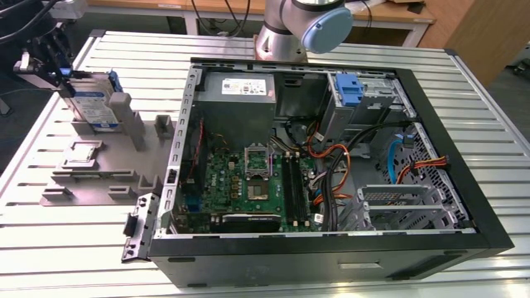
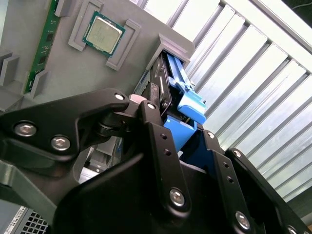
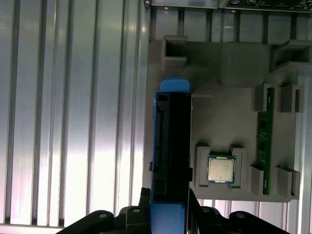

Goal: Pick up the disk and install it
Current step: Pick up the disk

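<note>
The disk (image 1: 93, 104) stands on edge in a slot of the grey holder plate (image 1: 91, 183), at the exterior view's left, beside the open computer case. Its silver face carries a white-and-blue label, and blue rails run round its edges. In both wrist views I see it edge-on, dark with blue rails (image 3: 170, 141) (image 2: 181, 92). My gripper (image 1: 59, 76) is over the disk's end farthest from the case. Its black fingers (image 2: 155, 127) press either side of the blue carrier end. The gripper (image 3: 168, 207) is shut on the disk, whose lower edge still sits in the holder.
The holder plate (image 3: 229, 117) also carries a processor chip (image 3: 221, 169) and a green memory stick (image 3: 264, 141). The open computer case (image 1: 463, 205) lies on a ribbed metal table (image 1: 488, 93), with a grey power supply (image 1: 240, 88), a blue latch piece (image 1: 349, 93) and loose cables inside.
</note>
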Controlling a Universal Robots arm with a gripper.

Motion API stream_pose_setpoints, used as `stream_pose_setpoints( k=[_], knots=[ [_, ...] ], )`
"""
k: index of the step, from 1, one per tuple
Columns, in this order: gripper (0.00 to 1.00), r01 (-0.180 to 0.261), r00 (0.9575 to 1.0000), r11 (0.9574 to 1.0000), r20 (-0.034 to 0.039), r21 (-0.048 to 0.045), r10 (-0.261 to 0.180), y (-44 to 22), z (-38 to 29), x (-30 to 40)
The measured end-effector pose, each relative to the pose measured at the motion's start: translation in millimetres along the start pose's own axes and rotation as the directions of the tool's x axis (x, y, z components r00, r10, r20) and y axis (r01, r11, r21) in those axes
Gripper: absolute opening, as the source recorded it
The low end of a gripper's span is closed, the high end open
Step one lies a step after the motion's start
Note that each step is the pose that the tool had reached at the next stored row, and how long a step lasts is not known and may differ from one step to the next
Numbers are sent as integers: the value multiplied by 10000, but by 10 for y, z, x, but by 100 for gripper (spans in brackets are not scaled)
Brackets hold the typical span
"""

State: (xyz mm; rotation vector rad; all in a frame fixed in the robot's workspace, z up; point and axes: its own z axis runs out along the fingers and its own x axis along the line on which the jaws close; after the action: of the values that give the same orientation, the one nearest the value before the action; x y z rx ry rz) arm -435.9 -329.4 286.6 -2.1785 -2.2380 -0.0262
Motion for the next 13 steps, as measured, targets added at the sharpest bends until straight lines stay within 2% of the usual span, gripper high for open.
stream_pose_setpoints(
  k=[4,8,13],
  knots=[
    [37,-14,10000,10000,-1,-2,14,0,1,0],
    [37,-389,9992,9992,-1,-10,389,0,1,0],
    [37,-647,9979,9979,-2,-18,647,0,2,-1]
  ],
)
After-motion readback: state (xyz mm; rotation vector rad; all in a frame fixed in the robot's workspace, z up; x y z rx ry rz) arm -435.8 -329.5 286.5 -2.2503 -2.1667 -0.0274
